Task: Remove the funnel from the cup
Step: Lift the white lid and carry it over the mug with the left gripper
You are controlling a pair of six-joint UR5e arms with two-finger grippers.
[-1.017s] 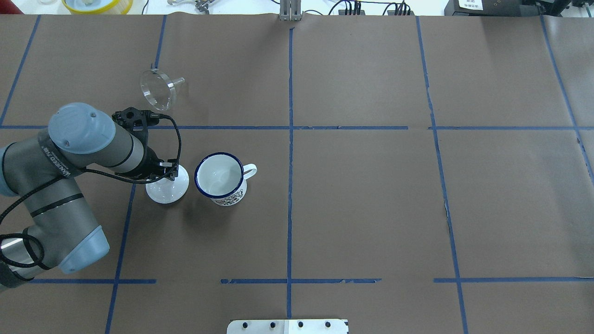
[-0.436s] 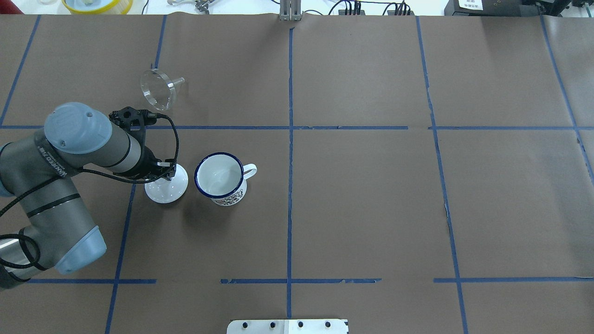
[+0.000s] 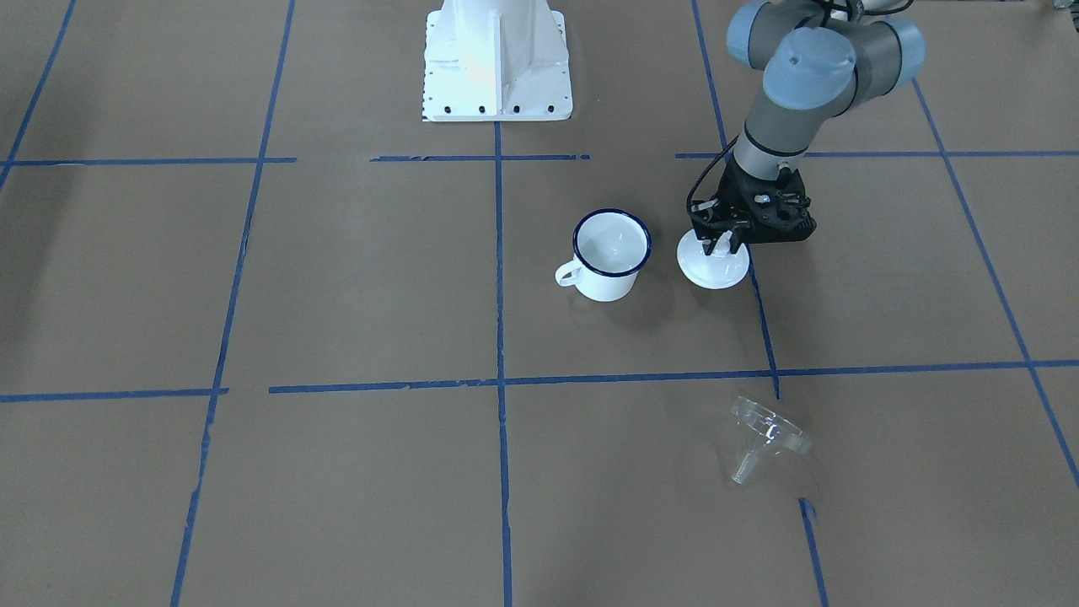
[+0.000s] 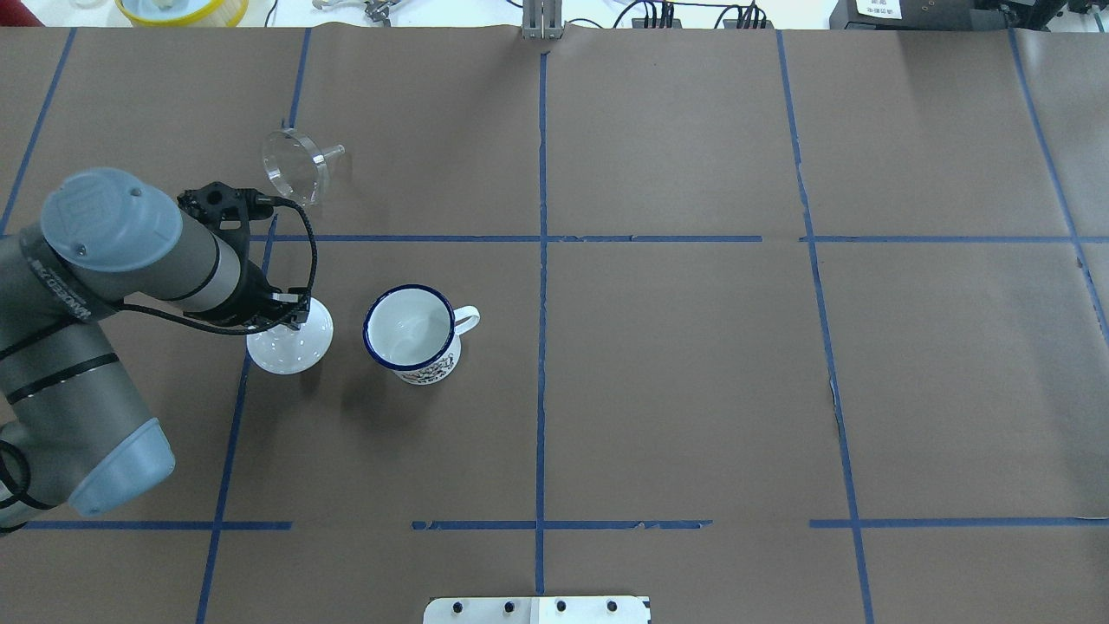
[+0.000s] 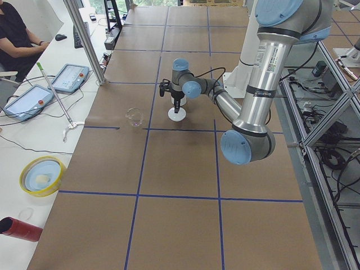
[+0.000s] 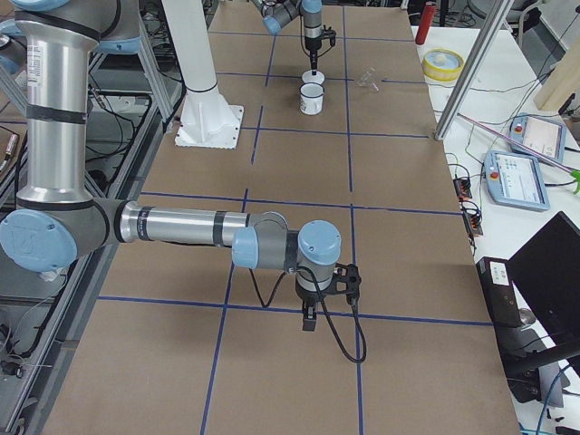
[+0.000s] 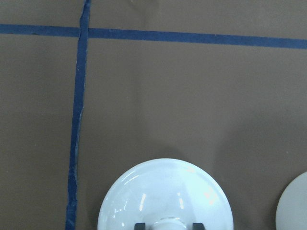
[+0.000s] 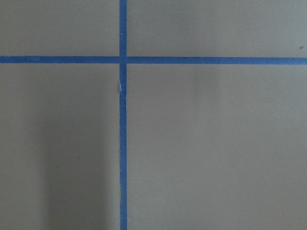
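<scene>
The clear funnel (image 4: 295,165) lies on its side on the brown table, far-left of the cup and apart from it; it also shows in the front view (image 3: 767,434). The white cup (image 4: 409,331) with a dark blue rim stands upright and empty, handle to the right. My left gripper (image 4: 293,315) is shut on the knob of a white domed lid (image 4: 290,348) just left of the cup; the left wrist view shows the lid (image 7: 165,196) between the fingertips. My right gripper (image 6: 309,319) hangs over bare table far from these; I cannot tell whether it is open or shut.
The robot's white base plate (image 3: 496,59) sits at the near table edge. A yellow bowl (image 4: 182,9) and cables lie beyond the far edge. A person (image 5: 17,34) sits by tablets at the side bench. Blue tape lines cross the brown paper.
My left gripper has moved up with the white lid. The funnel and cup have not moved.
</scene>
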